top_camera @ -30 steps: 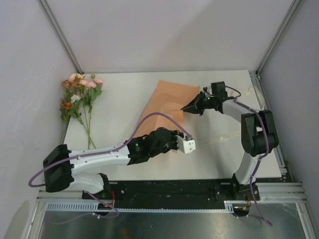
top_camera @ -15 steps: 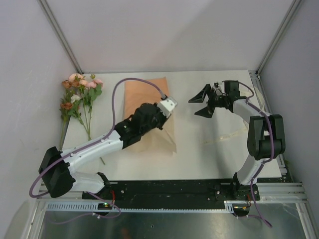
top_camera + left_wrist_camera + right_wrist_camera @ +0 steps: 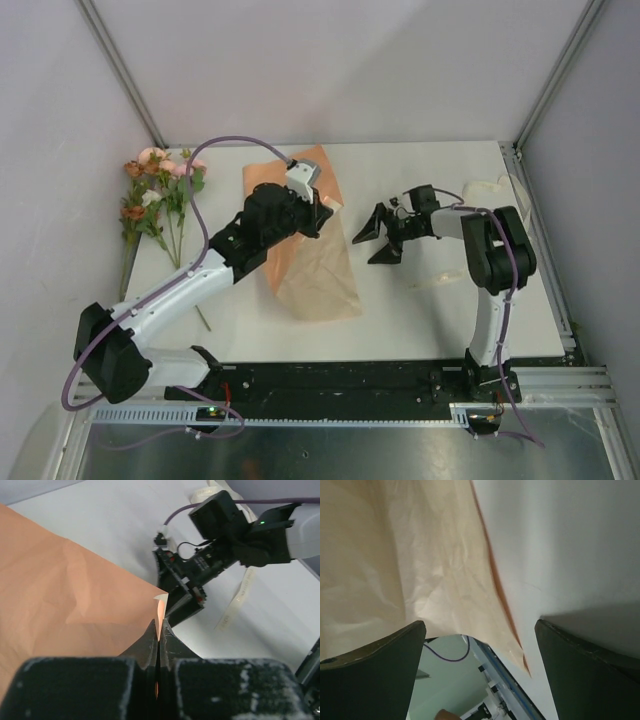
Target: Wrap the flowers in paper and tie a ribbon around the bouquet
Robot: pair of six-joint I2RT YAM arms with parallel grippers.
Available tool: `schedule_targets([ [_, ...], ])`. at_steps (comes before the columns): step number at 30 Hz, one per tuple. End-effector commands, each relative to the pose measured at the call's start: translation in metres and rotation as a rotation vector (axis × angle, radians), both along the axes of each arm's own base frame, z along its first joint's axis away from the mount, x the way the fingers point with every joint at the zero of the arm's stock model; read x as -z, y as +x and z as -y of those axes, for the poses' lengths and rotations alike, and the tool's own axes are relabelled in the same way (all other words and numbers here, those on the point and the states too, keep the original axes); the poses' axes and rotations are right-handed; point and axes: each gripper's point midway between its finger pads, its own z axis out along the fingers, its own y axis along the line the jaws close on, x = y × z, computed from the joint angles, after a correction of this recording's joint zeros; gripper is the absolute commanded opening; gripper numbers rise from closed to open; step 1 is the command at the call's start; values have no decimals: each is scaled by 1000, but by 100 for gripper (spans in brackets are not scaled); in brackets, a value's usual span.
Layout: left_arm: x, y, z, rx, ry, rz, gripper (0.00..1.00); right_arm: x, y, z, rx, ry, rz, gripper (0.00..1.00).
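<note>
The peach-orange paper (image 3: 320,280) lies partly lifted in the middle of the table, one corner raised. My left gripper (image 3: 318,203) is shut on that raised corner; in the left wrist view the fingertips (image 3: 159,630) pinch the thin paper (image 3: 60,580) edge. My right gripper (image 3: 380,236) hangs open just right of the sheet, nothing between its fingers (image 3: 380,655), with the paper (image 3: 395,555) beyond them. The flowers (image 3: 160,195) lie at the far left of the table. The cream ribbon (image 3: 445,277) lies on the right, and in the left wrist view the ribbon (image 3: 240,597) runs past the right gripper (image 3: 185,597).
Grey walls and metal frame posts close in the table on the left, back and right. A metal rail (image 3: 540,250) runs along the table's right edge. Black base plates (image 3: 340,385) sit at the near edge.
My right gripper has let go of the paper's corner, opened, and moved down and nearer. My left gripper has shut on the paper and carried its corner toward the back left, turning the sheet.
</note>
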Motion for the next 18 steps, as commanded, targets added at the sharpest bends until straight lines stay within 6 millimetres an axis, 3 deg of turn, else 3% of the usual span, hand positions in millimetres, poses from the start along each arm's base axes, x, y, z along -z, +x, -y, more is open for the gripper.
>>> schedule_targets([
  [1, -49, 2, -4, -6, -172, 8, 0, 10, 35, -20, -42, -18, 148, 99],
  [8, -74, 6, -19, -21, -256, 5, 0, 38, 49, -45, -138, -227, 209, 98],
  [18, -69, 9, -19, -32, -279, -37, 0, 66, 41, -60, -351, -599, 263, 68],
])
